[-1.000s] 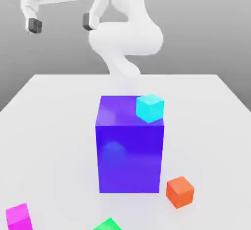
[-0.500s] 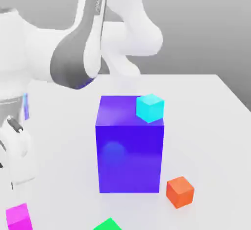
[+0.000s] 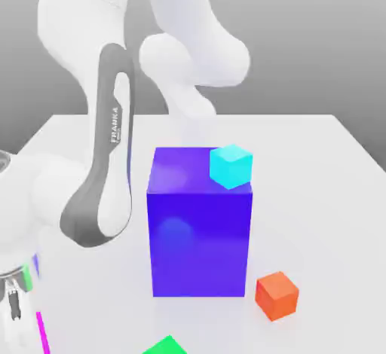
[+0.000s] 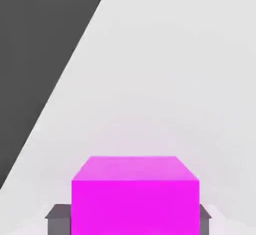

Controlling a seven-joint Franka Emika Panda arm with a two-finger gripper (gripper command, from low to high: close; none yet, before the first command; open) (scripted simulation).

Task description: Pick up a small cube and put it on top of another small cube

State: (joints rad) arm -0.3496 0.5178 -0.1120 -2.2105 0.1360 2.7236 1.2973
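The small magenta-pink cube [image 4: 135,199] sits on the white table between my gripper's [image 4: 131,220] dark fingertips [image 4: 57,220], which press against its two sides, so the gripper is shut on it. In the exterior view my arm [image 3: 105,172] reaches down to the near left corner, and just a thin magenta edge of the cube [image 3: 42,333] shows beside the hand. The other small cube, bright green [image 3: 166,346], lies at the front edge of the exterior view, to the right of the hand and apart from it.
A tall blue block [image 3: 200,232] stands mid-table with a cyan cube [image 3: 231,166] on its top corner. An orange cube [image 3: 277,295] rests on the table at the block's front right. The table edge [image 4: 55,94] runs close beside the magenta cube.
The arm has swung from high at the back down to the near left corner over the magenta cube, and the jaws have gone from open to shut on it.
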